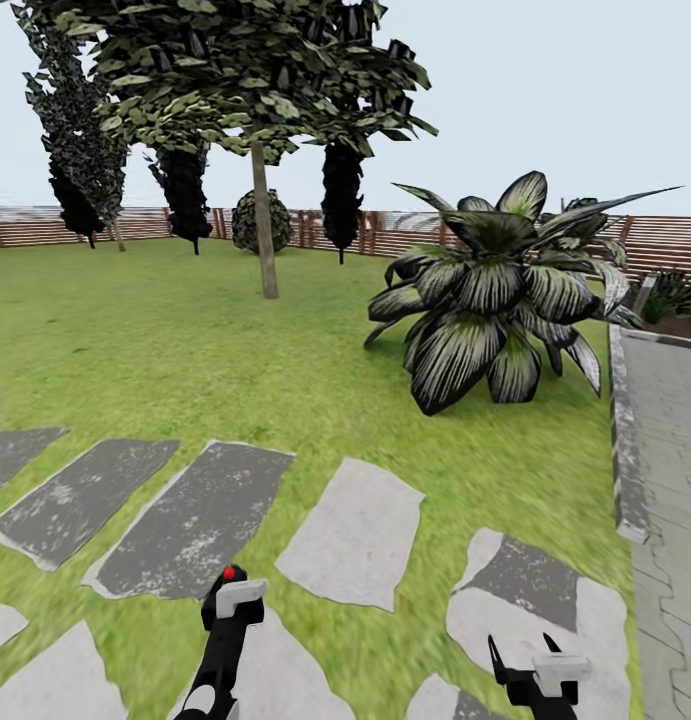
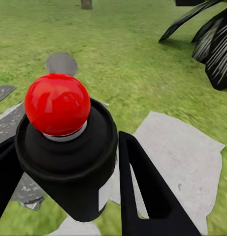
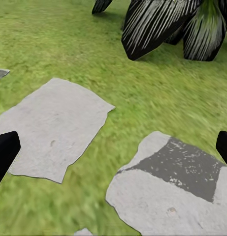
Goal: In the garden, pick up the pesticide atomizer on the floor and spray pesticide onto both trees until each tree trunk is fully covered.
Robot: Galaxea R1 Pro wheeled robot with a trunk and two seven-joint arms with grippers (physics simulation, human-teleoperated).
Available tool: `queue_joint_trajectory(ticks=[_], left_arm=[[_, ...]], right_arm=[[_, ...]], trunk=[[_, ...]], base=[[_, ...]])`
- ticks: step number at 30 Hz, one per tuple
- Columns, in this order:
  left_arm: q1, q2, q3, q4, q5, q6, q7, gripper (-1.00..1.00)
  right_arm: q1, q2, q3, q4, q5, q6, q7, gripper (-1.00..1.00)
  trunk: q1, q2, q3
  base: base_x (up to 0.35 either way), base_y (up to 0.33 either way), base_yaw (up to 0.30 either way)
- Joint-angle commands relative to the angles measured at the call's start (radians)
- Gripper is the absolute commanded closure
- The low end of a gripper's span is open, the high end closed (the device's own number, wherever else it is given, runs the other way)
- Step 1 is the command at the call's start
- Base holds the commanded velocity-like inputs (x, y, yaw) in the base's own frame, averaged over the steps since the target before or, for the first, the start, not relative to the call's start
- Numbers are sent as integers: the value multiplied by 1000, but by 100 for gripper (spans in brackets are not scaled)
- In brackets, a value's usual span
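Green lawn crossed by grey stepping stones reaches a brown slat fence; one grey-brown tree trunk stands far ahead. Left wrist view: the left gripper clamps the black, red-capped pesticide atomizer upright, presumably for carrying. Right wrist view: the right gripper is spread wide, empty, over stones.

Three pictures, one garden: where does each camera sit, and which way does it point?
Head view: from the robot's head, forward and down over lawn, grey stepping stones and a grey-brown tree trunk; both grippers show.
Left wrist view: along the left gripper, shut on a black atomizer with a red ball cap.
Right wrist view: along the open right gripper at stones and grass.
All three share the striped-leaf palm-like plant.
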Motion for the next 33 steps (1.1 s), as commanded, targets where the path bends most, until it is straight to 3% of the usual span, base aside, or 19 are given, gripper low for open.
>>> queue_joint_trajectory(ticks=[1,15,33], left_arm=[[-1,-1,4,1,-12,-3,5,100],[-1,-1,4,1,-12,-3,5,100],[-1,-1,4,1,-13,-3,5,100]], right_arm=[[-1,-1,6,0,-5,-3,-4,-100],[-1,-1,7,0,-5,-3,-6,-100],[-1,-1,7,0,-5,-3,-6,-100]], trunk=[[1,-1,-2],[1,-1,-2],[1,-1,-2]], base=[[289,234,37],[304,205,92],[346,81,57]])
